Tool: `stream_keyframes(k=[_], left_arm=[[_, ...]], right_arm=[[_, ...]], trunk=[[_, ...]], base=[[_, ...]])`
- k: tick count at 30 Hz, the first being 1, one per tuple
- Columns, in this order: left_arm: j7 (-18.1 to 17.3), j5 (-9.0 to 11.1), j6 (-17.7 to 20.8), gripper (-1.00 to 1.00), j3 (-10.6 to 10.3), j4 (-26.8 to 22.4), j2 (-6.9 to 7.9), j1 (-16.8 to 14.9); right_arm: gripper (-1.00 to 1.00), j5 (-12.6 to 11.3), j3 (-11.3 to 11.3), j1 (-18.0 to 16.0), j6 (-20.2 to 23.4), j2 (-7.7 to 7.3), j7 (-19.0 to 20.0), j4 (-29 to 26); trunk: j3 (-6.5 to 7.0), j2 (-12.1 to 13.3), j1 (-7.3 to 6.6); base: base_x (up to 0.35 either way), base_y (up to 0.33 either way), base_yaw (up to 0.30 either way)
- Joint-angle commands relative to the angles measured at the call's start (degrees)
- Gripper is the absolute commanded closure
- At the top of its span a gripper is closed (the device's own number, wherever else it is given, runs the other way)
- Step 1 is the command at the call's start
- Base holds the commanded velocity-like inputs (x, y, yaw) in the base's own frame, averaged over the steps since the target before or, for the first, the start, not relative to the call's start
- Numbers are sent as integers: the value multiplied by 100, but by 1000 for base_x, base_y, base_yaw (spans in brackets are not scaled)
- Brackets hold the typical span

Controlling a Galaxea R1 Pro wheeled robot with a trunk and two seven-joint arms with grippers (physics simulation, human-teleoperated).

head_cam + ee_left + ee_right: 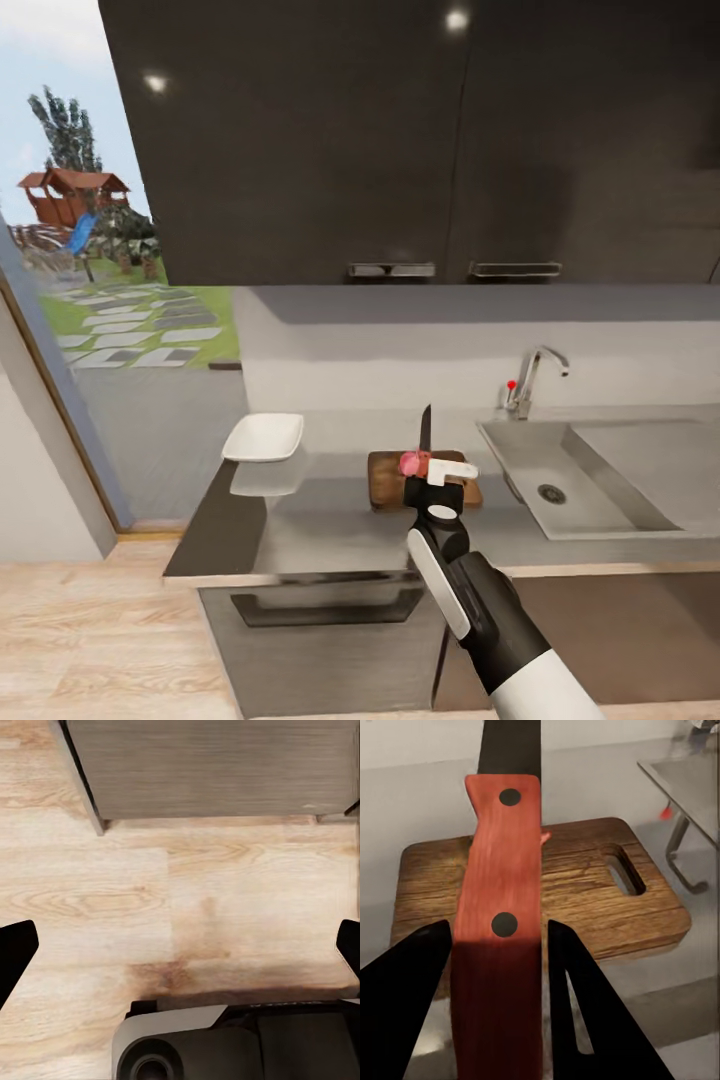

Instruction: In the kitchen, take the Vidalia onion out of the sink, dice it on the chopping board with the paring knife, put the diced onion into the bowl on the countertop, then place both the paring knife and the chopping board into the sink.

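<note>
The onion (409, 463) is sitting on the chopping board (388, 483), a small pinkish ball partly hidden behind the right gripper (436, 470). That gripper is clenching the paring knife (425, 432) by its reddish handle, with the dark blade pointing straight up over the board. In the right wrist view the two black fingers (405, 982) are pressing either side of the handle (501, 922), which is showing two dark rivets; no writing is readable on it. The board is lying flat on the grey countertop (320, 520), between the white bowl (263, 437) and the sink (600, 480). The faucet (528, 380) with its red-tipped lever is standing behind the basin. The left gripper (180, 952) is hanging over a wooden floor (187, 907), its fingertips wide apart and gripping nothing, as far as the edges of that view show.
</note>
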Motion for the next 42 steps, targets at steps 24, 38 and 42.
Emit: stream_keyframes(k=[24,38,42], left_arm=[[-12,61,-16,-100,-31,-8,8,0],[-12,61,-16,-100,-22,43,8,0],[-12,61,-16,-100,-22,49,8,0]], right_arm=[[100,2120,733,-7,339,-39,-37,2],[100,2318,753,-7,642,-272,-22,62],[100,2319,762,-7,662,-318,23,76]], trunk=[[-12,-12,6],[-12,-12,6],[-12,-12,6]], base=[[97,-69,0],[0,0,0],[0,0,0]])
